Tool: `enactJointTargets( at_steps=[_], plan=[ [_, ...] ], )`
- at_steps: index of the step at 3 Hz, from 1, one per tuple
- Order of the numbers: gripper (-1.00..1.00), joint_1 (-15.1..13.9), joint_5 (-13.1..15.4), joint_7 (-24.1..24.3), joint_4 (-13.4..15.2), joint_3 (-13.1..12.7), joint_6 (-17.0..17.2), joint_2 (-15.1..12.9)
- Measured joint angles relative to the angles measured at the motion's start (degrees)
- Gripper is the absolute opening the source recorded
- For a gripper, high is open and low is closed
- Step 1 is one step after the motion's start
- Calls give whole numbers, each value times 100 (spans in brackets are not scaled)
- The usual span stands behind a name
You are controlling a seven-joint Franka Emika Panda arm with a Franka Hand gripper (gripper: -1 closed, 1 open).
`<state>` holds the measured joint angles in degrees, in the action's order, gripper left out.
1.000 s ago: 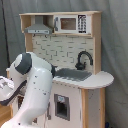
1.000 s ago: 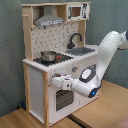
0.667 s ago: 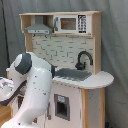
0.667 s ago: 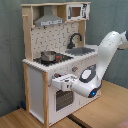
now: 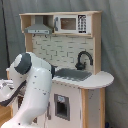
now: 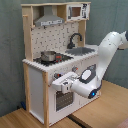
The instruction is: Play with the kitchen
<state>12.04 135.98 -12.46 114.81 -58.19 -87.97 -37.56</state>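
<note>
Gripper (image 6: pixel 59 84) at the kitchen (image 6: pixel 47 30) oven knobs, finger spacing impossible to tell, hidden behind the arm in the first exterior view.

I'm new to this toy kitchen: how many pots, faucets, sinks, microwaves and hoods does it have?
Pots: 1
Faucets: 1
Sinks: 1
Microwaves: 1
Hoods: 1
Total: 5
</note>
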Motion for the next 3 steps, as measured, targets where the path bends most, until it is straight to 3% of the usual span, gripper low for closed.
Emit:
enactJointTargets(
  at_steps=[1, 2, 3],
  plan=[
    [-100, 7, 2, -442, 3, 0, 85, 1],
    [100, 10, 2, -442, 3, -2, 107, 1],
    [100, 12, -25, 574, 0, -22, 133, 1]
  ],
)
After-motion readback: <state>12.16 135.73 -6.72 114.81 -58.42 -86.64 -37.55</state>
